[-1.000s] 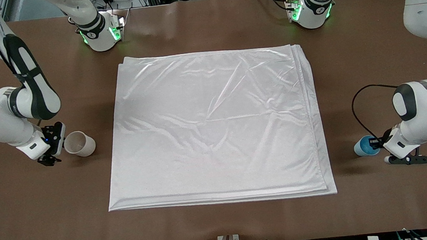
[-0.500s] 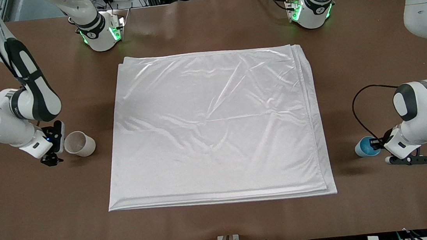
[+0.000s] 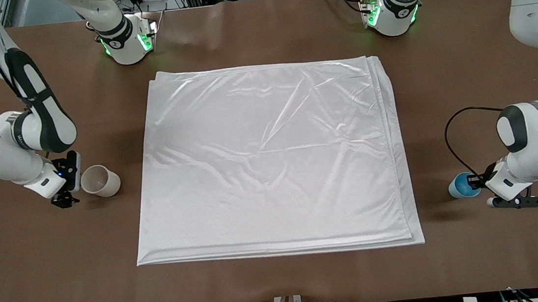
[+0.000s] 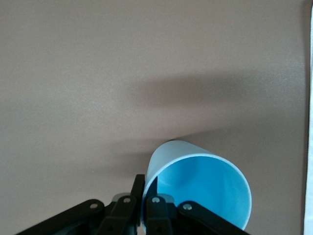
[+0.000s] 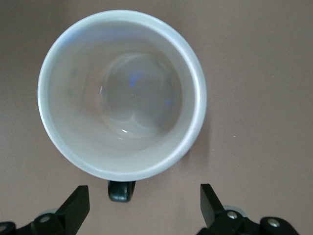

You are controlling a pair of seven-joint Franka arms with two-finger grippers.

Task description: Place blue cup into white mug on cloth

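The blue cup [image 3: 461, 185] is off the cloth [image 3: 270, 160], toward the left arm's end of the table. My left gripper [image 3: 475, 182] is shut on its rim, one finger inside and one outside, and the cup is tilted [image 4: 205, 188] low over the bare table. The white mug [image 3: 100, 181] stands upright on the bare table beside the cloth, toward the right arm's end. My right gripper [image 3: 69, 182] is open beside the mug without touching it. In the right wrist view the mug [image 5: 122, 98] is empty and its black handle [image 5: 121, 190] points between my open fingers [image 5: 78, 203].
The cloth lies flat in the middle of the brown table [image 3: 281, 278], slightly wrinkled, with nothing on it. The two arm bases [image 3: 127, 41] stand along the table edge farthest from the front camera.
My left gripper and the blue cup have shifted slightly toward the left arm's end of the table. My right gripper has come down a little beside the mug.
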